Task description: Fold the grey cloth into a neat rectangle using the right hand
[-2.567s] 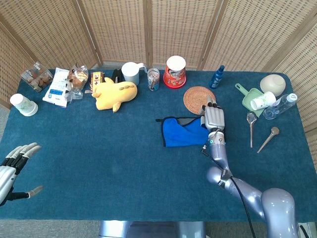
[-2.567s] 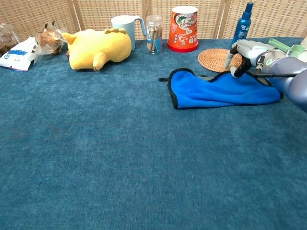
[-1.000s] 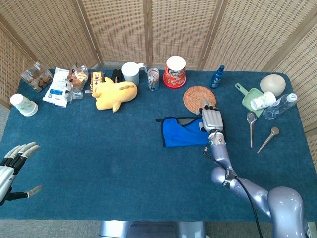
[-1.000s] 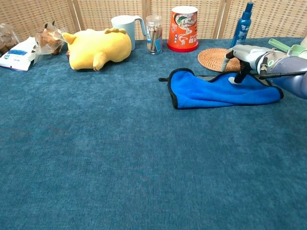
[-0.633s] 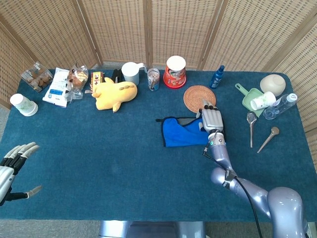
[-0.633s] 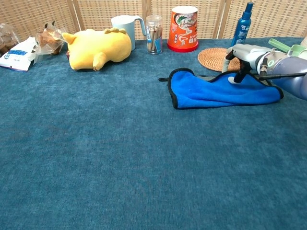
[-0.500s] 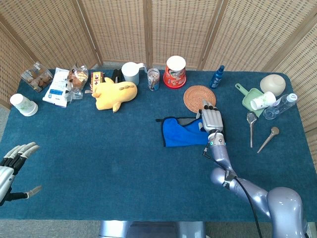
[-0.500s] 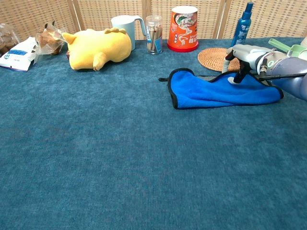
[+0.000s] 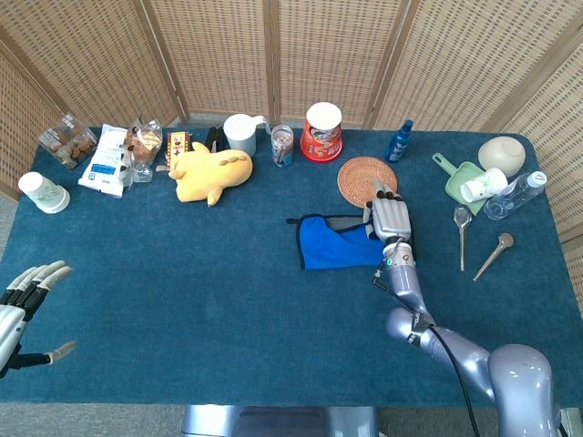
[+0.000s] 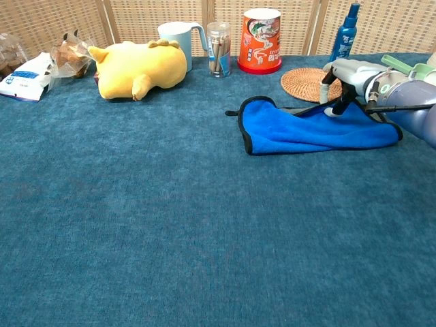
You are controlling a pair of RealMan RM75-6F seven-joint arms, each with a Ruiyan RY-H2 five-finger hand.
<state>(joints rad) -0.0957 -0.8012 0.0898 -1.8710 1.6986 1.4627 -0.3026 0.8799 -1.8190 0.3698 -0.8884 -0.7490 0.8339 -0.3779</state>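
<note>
Cloth first: we see a blue microfibre cloth with dark piping point(image 9: 330, 243) lying crumpled and partly doubled over on the dark teal felt-covered table point(image 9: 209, 291), right of centre. Its left edge is folded back into a raised lip in the chest view point(image 10: 308, 129), and a dark corner loop sticks out toward the left. The far edge of the cloth runs just beside the round woven rattan coaster point(image 9: 363, 179) without covering it.

Our right hand point(image 9: 390, 217) rests over the cloth's right end, fingers pointing away toward the coaster. In the chest view point(image 10: 345, 76) a fingertip point(image 10: 329, 111) presses down onto the blue fabric while the other fingers arch above it; whether any fold is actually pinched we cannot tell.

Our left hand point(image 9: 27, 296) hangs at the near-left table edge with fingers spread and nothing in them.

Broad bare felt stretches to the left of the cloth and toward the near edge. Along the far edge stand a yellow plush toy point(image 9: 213, 169), a pale blue mug point(image 9: 241, 133), a small clear jar point(image 9: 283, 145) and a red-and-white snack tub point(image 9: 322, 130). To the right lie two metal spoons point(image 9: 463, 235), well apart from the cloth.
</note>
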